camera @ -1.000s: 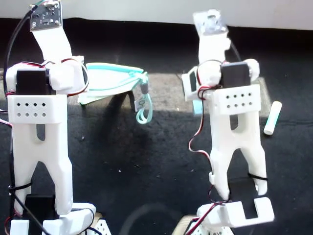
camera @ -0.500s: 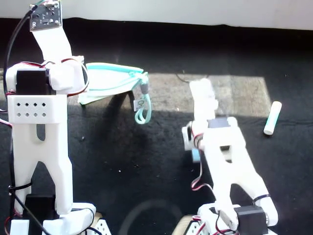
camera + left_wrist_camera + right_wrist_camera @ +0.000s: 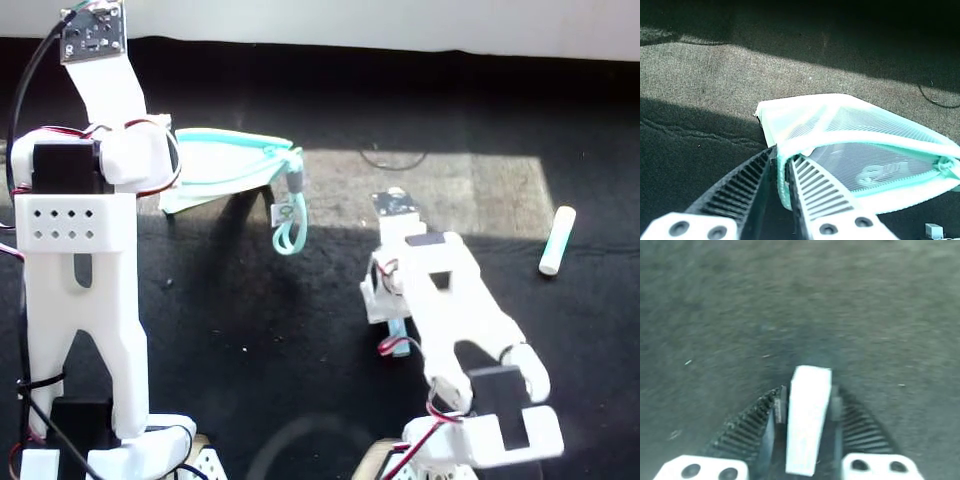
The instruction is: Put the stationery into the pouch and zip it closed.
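There, the left gripper [image 3: 780, 152] is clamped on the rim of the mint mesh pouch [image 3: 860, 150], whose mouth gapes open at the back left of the dark table [image 3: 250, 330]. The right gripper [image 3: 808, 390] pinches a pale block [image 3: 807, 430] low over mid-table. A white-and-green marker [image 3: 557, 241] lies well off right.

Dark-covered table [image 3: 250, 330]; a mint pouch [image 3: 225, 165] and a white stick [image 3: 557, 240] rest on it, well apart
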Available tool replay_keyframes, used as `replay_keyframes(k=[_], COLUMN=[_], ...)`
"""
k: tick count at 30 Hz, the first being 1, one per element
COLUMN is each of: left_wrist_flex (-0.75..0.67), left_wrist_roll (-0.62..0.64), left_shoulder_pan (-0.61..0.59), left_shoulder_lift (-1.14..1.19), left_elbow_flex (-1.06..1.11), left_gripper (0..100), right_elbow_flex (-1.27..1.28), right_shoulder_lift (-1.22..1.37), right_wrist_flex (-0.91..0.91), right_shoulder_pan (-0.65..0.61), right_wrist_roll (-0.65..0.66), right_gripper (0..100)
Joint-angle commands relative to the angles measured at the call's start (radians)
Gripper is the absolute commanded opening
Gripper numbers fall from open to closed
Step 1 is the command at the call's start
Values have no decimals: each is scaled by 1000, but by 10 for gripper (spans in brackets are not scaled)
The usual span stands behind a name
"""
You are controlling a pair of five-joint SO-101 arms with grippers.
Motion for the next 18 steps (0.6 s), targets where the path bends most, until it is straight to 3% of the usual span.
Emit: replay_keyframes(k=[1, 12, 18], left_wrist_flex=[3, -3, -3], left_wrist_roll=[6, 6, 6], left_shoulder_pan=[-10, -10, -10], left_shoulder_lift=[79, 79, 81], left_elbow_flex=[15, 15, 15], left_gripper=[9, 9, 9], right_elbow_flex=[-122, -272, -274], right_shoulder_lift=[13, 119, 220], right_wrist_flex=[85, 189, 145], right_shoulder_pan=[13, -12, -10], right_wrist_roll=[9, 6, 5], right_gripper=[193, 158, 156])
